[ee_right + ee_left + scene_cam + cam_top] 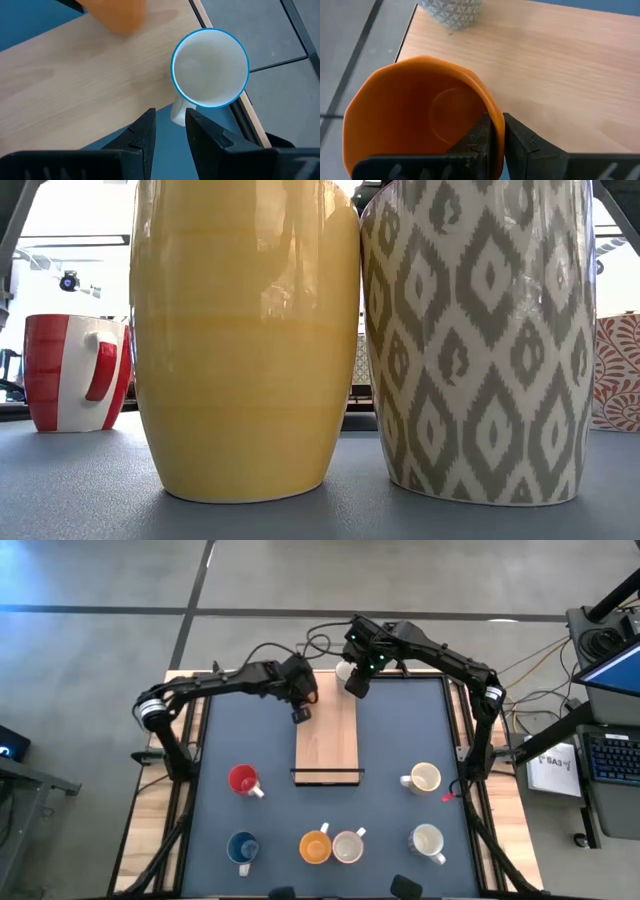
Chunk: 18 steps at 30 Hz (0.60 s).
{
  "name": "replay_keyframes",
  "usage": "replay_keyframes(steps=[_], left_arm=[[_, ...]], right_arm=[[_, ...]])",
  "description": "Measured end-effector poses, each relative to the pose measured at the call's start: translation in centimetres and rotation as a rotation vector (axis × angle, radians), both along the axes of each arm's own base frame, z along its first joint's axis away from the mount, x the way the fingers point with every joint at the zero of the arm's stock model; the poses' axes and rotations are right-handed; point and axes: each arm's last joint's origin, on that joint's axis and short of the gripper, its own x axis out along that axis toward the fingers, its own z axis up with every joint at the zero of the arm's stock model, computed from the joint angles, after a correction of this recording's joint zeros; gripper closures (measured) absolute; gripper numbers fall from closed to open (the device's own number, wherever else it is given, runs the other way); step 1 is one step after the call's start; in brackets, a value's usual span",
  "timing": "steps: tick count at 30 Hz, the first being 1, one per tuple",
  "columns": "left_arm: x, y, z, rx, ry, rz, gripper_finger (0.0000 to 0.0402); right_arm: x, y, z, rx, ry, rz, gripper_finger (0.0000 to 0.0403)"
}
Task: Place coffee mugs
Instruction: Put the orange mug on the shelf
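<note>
Take the wooden board point(327, 735) in the middle of the bench point(400, 730) as your landmark. Nearest you, below the board's near end, an orange mug point(315, 847) and a patterned white mug point(348, 846) stand touching side by side; the low view shows them pressed together. Left of that pair sits the blue mug point(242, 847), and closer to the board's near left corner the red mug point(243, 780). Right of the board's near end stands a cream mug point(425, 778), with another white mug point(427, 841) nearer you on that same side.

Your left arm reaches in from the bench's left edge, elbow bent, and ends at the board's far left edge. The left gripper point(495, 132) has its jaws clamped on the rim of a second orange mug point(417, 117), one finger inside the cup and one outside, the mug hanging tilted at the board's edge.

Your right arm arches in from the right side and ends past the board's far right corner. The right gripper point(169, 125) hangs with its jaws apart, holding nothing. Just ahead of them a blue-rimmed white mug point(210, 67) stands upright at that far corner, its handle pointing towards the gap between the jaws.
</note>
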Motion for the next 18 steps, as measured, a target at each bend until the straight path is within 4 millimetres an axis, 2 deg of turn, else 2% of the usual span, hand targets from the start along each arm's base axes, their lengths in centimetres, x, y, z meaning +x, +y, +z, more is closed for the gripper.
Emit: replay_keyframes(steps=[7, 18], left_arm=[[1.8, 1.0, -0.5, 0.008, 0.011, -0.013, 0.0380], [1.6, 0.8, 0.8, -0.025, 0.036, 0.003, 0.0327]], right_arm=[[0.0, 0.0, 0.0, 0.000, 0.000, 0.000, 0.0307], [-0.1, 0.1, -0.1, 0.001, 0.013, 0.012, 0.0307]])
